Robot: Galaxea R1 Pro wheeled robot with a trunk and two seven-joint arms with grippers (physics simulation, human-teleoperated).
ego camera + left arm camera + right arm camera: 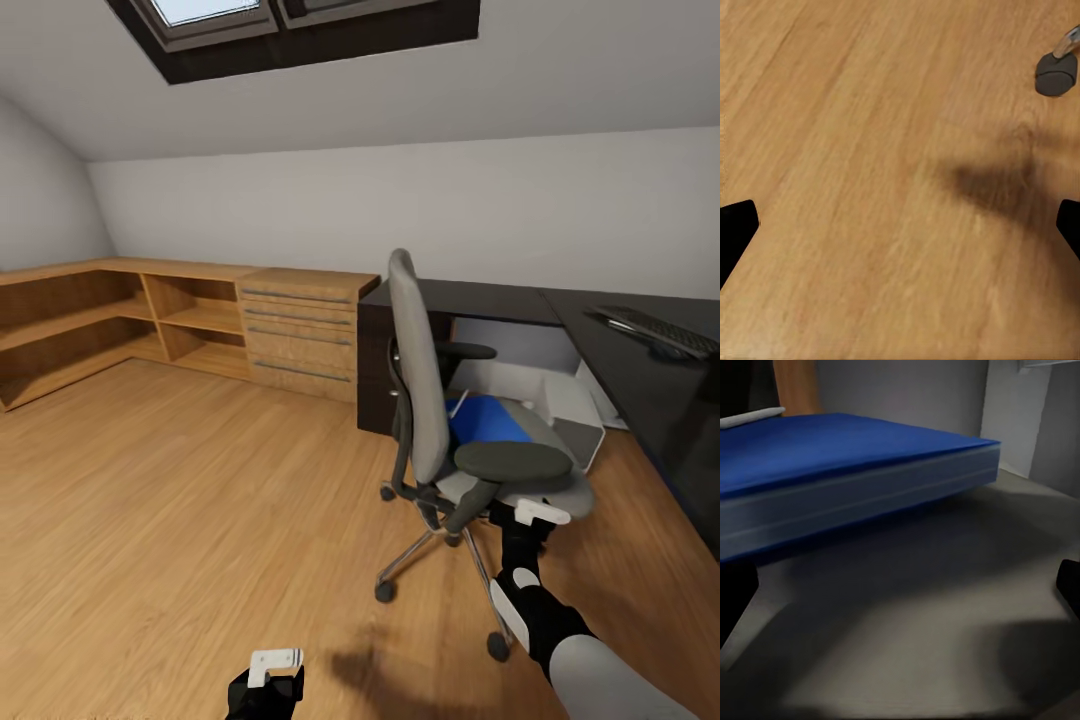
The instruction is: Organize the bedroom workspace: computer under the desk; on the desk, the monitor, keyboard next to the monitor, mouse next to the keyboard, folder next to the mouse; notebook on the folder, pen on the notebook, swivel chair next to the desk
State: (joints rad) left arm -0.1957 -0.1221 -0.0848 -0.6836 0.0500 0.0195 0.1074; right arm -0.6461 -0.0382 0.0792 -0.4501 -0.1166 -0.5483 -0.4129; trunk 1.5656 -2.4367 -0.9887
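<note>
At the far left of the head view a light wooden shelf unit [90, 320] ran along the wall, ending in a wooden chest of drawers [305, 335] with long bar handles; the wooden floor [180, 500] spread in front of it. Low in that view the left end effector [270, 680] hung above the floor, and its wrist camera showed its fingertips [736, 229] spread wide with nothing between them, one chair castor [1055, 73] near the picture's edge. The swivel chair [420, 390] stood in the middle, just before the L-shaped black desk [660, 400], its back turned towards the shelves; the blue folder [485, 420] lay flat on the grey seat [945, 630], and a slim white object, too blurred to name, rested on the folder's far side. The right end effector [527, 520] was at the seat's front edge beside the armrest; its fingertips [735, 592] stood wide apart, holding nothing, close to the folder's edge. The white computer [580, 410] sat under the desk behind the chair; the keyboard [655, 330] lay on the desk at the far right.
</note>
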